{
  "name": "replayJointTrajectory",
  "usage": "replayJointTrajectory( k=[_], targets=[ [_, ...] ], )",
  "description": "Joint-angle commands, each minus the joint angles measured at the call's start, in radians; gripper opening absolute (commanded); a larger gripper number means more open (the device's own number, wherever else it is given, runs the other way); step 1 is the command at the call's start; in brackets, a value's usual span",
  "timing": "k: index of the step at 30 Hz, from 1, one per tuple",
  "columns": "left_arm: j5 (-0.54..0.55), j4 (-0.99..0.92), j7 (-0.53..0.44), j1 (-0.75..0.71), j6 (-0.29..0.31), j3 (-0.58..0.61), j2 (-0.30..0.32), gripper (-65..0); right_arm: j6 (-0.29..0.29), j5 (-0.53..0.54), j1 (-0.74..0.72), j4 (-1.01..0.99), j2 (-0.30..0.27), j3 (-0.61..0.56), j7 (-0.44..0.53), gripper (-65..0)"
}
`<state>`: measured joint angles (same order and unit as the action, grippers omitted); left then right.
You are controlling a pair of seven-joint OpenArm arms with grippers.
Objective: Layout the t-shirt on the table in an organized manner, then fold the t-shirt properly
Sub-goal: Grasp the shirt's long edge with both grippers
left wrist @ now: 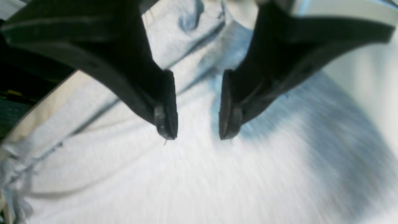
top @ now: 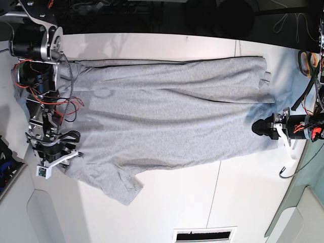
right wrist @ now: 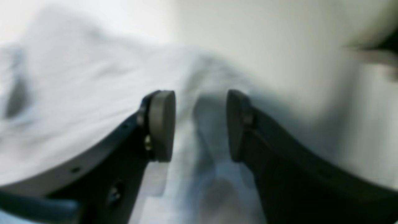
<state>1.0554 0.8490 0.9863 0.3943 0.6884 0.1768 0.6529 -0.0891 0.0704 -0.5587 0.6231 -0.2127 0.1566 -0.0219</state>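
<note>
The heather-grey t-shirt [top: 172,116] lies spread lengthwise across the white table [top: 253,202], with one sleeve [top: 121,185] sticking out toward the front. No lettering shows. My left gripper [top: 260,127] is at the shirt's right end. In the left wrist view it [left wrist: 198,137] is open just above the cloth [left wrist: 186,180], with nothing between its fingers. My right gripper [top: 63,152] is at the shirt's left end. In the right wrist view it [right wrist: 199,124] is open, with a blurred ridge of the shirt [right wrist: 62,102] running through the gap.
A thin dark seam [top: 217,192] crosses the table. A roll of tape [top: 306,59] and cables [top: 304,101] sit at the right edge. A vent slot [top: 205,235] is at the front. The table's edge [left wrist: 46,102] and dark floor show in the left wrist view.
</note>
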Motion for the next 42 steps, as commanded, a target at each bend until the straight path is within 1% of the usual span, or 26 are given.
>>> replayJointTrajectory(
  k=[1, 3, 6, 9, 10, 11, 13, 14, 15, 16, 20, 24, 25, 26, 29, 32, 36, 39, 42],
  targets=[
    [0.015, 0.014, -0.023, 0.028, 0.010, -0.006, 0.018, -39.2, 0.008, 0.002, -0.035, 0.016, -0.026, 0.001, 0.029, -38.1],
    [0.015, 0.014, -0.034, 0.032, 0.010, -0.006, 0.016, -39.1, 0.018, 0.006, -0.037, 0.016, -0.060, 0.002, 0.030, -38.1],
    [0.000, 0.014, -0.033, 0.029, 0.010, -0.006, 0.007, -39.1, 0.017, 0.058, -0.031, 0.016, -0.105, 0.003, 0.029, -38.1],
    [-0.017, 0.014, -0.042, 0.029, 0.010, -0.006, -0.002, -39.1, 0.006, 0.072, -0.028, 0.011, -0.123, 0.003, 0.028, -38.1],
    [-0.027, 0.014, -0.053, 0.029, 0.010, -0.006, -0.003, -39.1, -0.004, 0.071, -0.028, 0.006, -0.123, 0.003, 0.028, -38.1],
    [-0.040, 0.014, -0.066, 0.029, 0.010, -0.006, -0.004, -37.4, -0.030, 0.072, -0.028, -0.002, -0.122, 0.003, 0.028, -38.1],
    [-0.068, 0.014, -0.089, 0.029, 0.010, -0.006, -0.004, -30.3, -0.089, 0.072, -0.028, -0.038, -0.122, 0.003, 0.028, -38.1],
    [-0.087, 0.014, -0.108, 0.029, 0.010, -0.006, -0.004, -27.9, -0.110, 0.072, -0.028, -0.061, -0.120, 0.003, 0.029, -38.1],
    [-0.113, 0.014, -0.132, 0.030, 0.010, -0.006, -0.004, -27.0, -0.119, 0.071, -0.028, -0.084, -0.117, 0.003, 0.029, -38.1],
    [-0.138, 0.014, -0.161, 0.030, 0.010, -0.006, -0.004, -27.0, -0.121, 0.072, -0.029, -0.106, -0.117, 0.003, 0.030, -38.1],
    [-0.215, 0.014, -0.249, 0.030, -0.034, -0.006, -0.004, -27.0, -0.129, 0.071, -0.028, -0.144, -0.111, 0.003, 0.029, -38.1],
    [-0.282, 0.014, -0.285, 0.030, -0.090, -0.006, -0.004, -27.0, -0.201, 0.071, -0.029, -0.144, -0.111, 0.003, 0.029, -38.1],
    [-0.292, 0.013, -0.290, 0.029, -0.101, -0.006, -0.004, -27.0, -0.211, 0.072, -0.031, -0.144, -0.111, 0.003, 0.029, -38.1],
    [-0.304, 0.012, -0.302, 0.030, -0.105, -0.006, -0.005, -27.0, -0.211, 0.072, -0.031, -0.144, -0.108, 0.003, 0.029, -38.1],
    [-0.362, 0.003, -0.365, 0.031, -0.159, -0.006, -0.004, -27.0, -0.211, 0.071, -0.032, -0.143, -0.098, 0.003, 0.029, -38.1],
    [-0.406, -0.029, -0.430, 0.036, -0.194, -0.006, -0.004, -27.0, -0.211, 0.070, -0.031, -0.143, -0.089, 0.003, 0.029, -38.1],
    [-0.428, -0.104, -0.489, 0.045, -0.215, -0.006, -0.005, -27.0, -0.211, 0.068, -0.031, -0.143, -0.087, 0.003, 0.029, -38.1],
    [-0.428, -0.179, -0.497, 0.072, -0.233, -0.006, -0.006, -27.0, -0.211, 0.068, -0.031, -0.143, -0.086, 0.003, 0.029, -38.1],
    [-0.423, -0.249, -0.502, 0.101, -0.232, -0.015, -0.007, -27.0, -0.211, 0.068, -0.031, -0.143, -0.086, 0.003, 0.029, -38.1]
  ],
)
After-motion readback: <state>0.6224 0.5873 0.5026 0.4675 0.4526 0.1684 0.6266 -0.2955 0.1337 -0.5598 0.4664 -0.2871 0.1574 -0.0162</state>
